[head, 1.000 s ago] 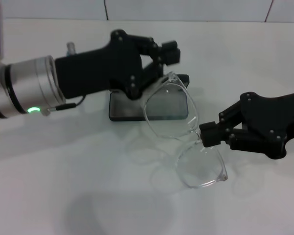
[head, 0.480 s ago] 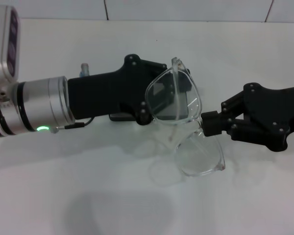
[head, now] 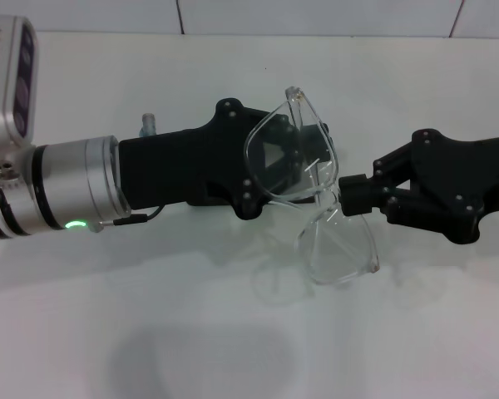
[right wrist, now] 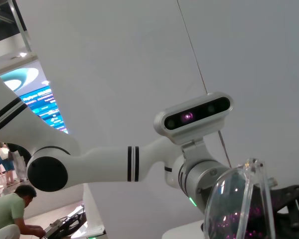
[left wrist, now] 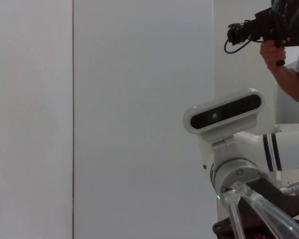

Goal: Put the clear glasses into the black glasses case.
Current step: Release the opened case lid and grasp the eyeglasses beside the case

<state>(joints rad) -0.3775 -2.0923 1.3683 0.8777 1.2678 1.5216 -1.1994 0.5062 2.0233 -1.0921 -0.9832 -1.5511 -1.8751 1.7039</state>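
Observation:
The clear glasses (head: 337, 245) hang in the air over the white table, one lens tilted up and the other down. My right gripper (head: 347, 196) comes in from the right and is shut on the frame near the bridge. My left gripper (head: 287, 158) reaches in from the left and sits right behind the upper lens. The black glasses case is hidden behind the left gripper. In the right wrist view a clear lens (right wrist: 239, 204) fills the lower corner. In the left wrist view the clear temple arms (left wrist: 251, 211) show close up.
The white table (head: 150, 316) runs back to a tiled wall (head: 316, 17). The left arm's wrist camera (right wrist: 192, 114) shows in the right wrist view. A person holding a camera (left wrist: 276, 30) stands beyond the robot.
The left gripper has moved right and forward over the case, holding the glasses. The right gripper has lifted the glasses slightly, and the upper lens now stands more upright.

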